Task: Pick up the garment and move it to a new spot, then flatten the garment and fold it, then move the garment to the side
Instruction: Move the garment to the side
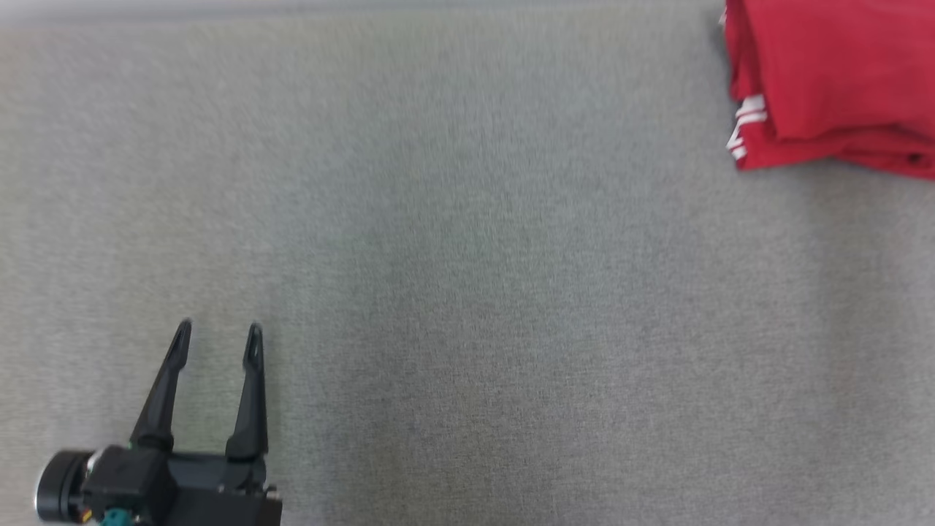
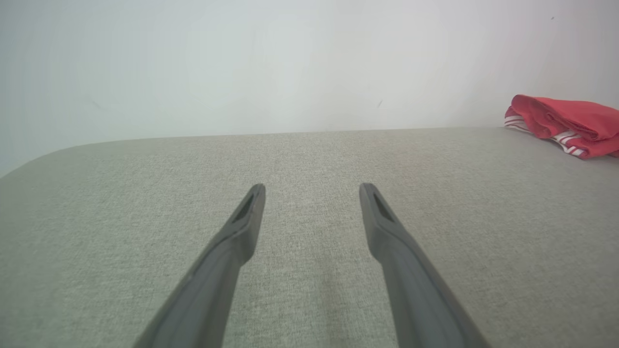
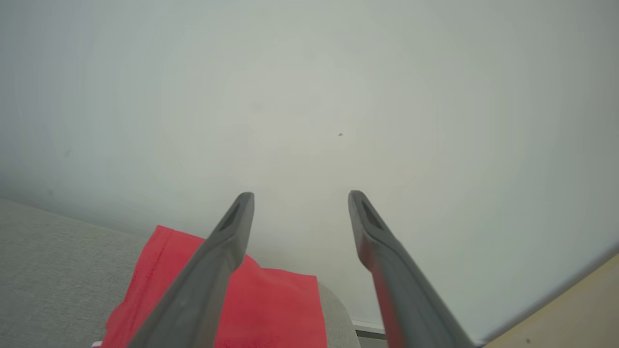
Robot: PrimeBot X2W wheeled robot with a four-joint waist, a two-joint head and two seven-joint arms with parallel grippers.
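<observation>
You have one red garment and one grey counter. You can count two grippers, the left gripper and the right gripper, each with two dark fingers.

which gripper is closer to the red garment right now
Right. The right gripper hangs open, high and just short of the red garment at the table's far right corner; the left gripper is far off, near the table's front left.

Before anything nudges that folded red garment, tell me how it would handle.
The red garment is probably floppy: its layers sag and crease at the edges. Pushed, it would likely bunch rather than slide whole, since the grey cloth surface looks grippy. Near the corner, a shove might spill it off.
</observation>
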